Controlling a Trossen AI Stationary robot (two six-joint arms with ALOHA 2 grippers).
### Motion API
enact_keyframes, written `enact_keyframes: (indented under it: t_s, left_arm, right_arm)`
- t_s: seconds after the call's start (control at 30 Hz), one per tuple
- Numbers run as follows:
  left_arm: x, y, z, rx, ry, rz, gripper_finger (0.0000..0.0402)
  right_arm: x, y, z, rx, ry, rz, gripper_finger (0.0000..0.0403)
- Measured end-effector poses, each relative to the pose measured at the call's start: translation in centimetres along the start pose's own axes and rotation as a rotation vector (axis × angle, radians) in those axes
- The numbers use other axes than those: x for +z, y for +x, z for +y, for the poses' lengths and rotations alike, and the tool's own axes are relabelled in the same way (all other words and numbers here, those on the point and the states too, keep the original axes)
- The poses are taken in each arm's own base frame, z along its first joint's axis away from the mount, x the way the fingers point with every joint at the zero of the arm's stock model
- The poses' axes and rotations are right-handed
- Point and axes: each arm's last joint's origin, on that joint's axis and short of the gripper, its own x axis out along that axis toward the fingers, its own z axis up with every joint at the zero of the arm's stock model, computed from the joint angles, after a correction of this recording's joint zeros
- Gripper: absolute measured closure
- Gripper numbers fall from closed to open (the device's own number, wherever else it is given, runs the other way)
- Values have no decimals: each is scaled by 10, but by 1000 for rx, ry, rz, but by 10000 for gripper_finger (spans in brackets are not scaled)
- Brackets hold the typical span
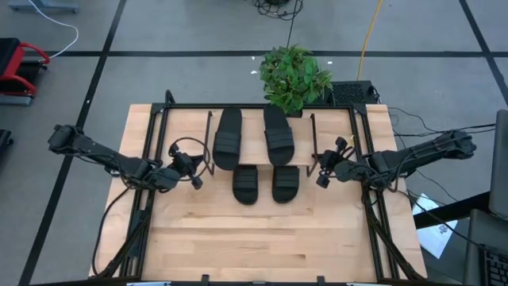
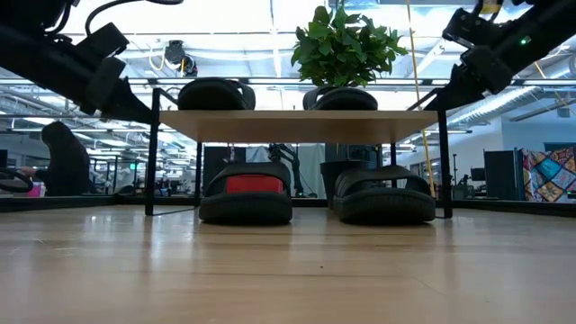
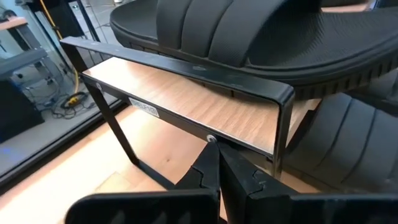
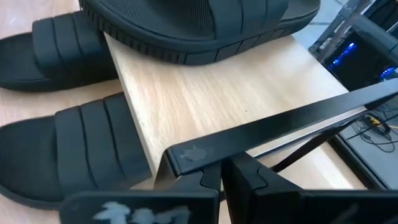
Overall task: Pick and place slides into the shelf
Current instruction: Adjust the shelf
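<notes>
Slides [image 1: 255,149]: two atop shelf [image 1: 305,140], two beneath; task looks done. Left end effector [image 1: 193,176], right end effector [image 1: 322,171] flank shelf, both closed, empty.

1. The floor [image 1: 182,32] around the table is grey, with dark lines crossing it; a white cable [image 1: 63,36] curls over it near a red and black thing [image 1: 20,67] at the edge.
2. The table [image 1: 262,238] is made of light wood boards.
3. A green leafy plant [image 1: 294,75] stands at the far edge of the table; a yellow cable [image 1: 369,32] runs over the floor behind it.
4. In the low view the room behind is big and bright, with long lights [image 2: 270,13] on the ceiling.
5. A person in dark clothes [image 2: 63,157] is far back on one side; a cloth with many colours [image 2: 549,175] hangs on the other side.
</notes>
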Motion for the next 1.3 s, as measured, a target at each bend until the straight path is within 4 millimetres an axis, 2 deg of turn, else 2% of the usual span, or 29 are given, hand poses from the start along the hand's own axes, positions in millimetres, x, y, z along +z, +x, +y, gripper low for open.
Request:
enact_keyframes:
  t_s: [0.33, 0.7, 0.93, 1.3]
  left_arm:
    - [-1, 2, -2, 4, -19, 6, 401]
    - [-6, 3, -8, -104, 10, 61, 401]
    - [-9, 3, -13, -161, 41, 84, 401]
    - [-9, 2, -14, -165, -34, 96, 401]
  right_arm:
    - [0, 4, 1, 9, 8, 12, 403]
    - [0, 3, 3, 58, 64, 23, 403]
    - [0, 0, 8, 100, 52, 16, 403]
    - [-3, -9, 19, 166, 78, 9, 403]
